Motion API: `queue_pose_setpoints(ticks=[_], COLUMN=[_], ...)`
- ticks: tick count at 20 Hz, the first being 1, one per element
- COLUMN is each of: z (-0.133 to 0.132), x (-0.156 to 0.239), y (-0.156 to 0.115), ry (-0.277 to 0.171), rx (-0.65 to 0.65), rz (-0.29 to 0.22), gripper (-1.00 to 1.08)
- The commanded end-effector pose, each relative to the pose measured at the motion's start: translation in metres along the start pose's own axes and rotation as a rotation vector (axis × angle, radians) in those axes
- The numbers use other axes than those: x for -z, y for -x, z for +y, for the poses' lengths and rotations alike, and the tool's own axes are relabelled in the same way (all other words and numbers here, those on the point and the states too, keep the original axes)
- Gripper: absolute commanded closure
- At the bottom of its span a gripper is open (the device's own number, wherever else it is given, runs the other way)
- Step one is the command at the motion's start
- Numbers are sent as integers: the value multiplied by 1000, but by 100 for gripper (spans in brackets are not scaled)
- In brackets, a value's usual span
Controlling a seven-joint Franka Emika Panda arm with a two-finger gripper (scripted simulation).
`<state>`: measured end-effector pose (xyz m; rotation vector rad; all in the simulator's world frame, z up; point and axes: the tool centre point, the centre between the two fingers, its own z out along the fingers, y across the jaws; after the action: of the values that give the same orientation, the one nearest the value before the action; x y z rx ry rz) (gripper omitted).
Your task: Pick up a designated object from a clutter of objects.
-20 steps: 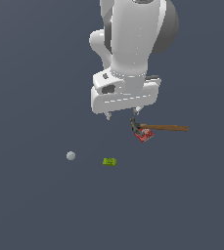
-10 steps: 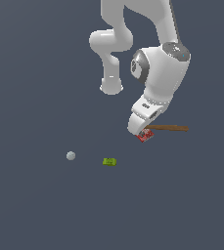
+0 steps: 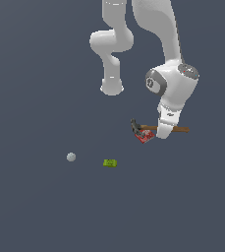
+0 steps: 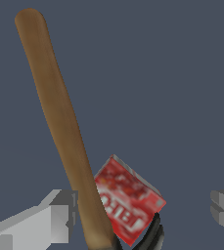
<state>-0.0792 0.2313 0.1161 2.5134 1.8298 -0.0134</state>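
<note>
The designated object, a claw hammer [image 3: 175,129] with a brown wooden handle and a dark head [image 3: 135,126], lies on the floor at the exterior view's right. A small red flat box [image 3: 144,137] touches it near the head. My gripper [image 3: 164,134] has come down over the handle's middle. In the wrist view the handle [image 4: 59,117] runs between the grey fingers [image 4: 45,222], close to one of them, with the red box [image 4: 125,200] beside it. The gripper [image 4: 143,211] is open and holds nothing. The rest of the clutter of objects lies further to the exterior view's left.
A small green block [image 3: 110,163] and a pale grey ball [image 3: 71,157] sit on the dark floor, well apart from the hammer. The arm's base column [image 3: 112,86] stands behind.
The arm has swung toward the exterior view's right and dropped, bringing the gripper from above the red box down onto the hammer's handle. No object has moved.
</note>
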Motion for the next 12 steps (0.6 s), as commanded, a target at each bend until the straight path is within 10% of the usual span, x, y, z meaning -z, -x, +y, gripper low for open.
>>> queue_pose_setpoints(ticks=[1,12], z=[-18,-46], x=[-11,-26], y=[-11,-25], ry=[-6,-18], rx=[85,201], rz=[10,26], gripper=[-92,-92])
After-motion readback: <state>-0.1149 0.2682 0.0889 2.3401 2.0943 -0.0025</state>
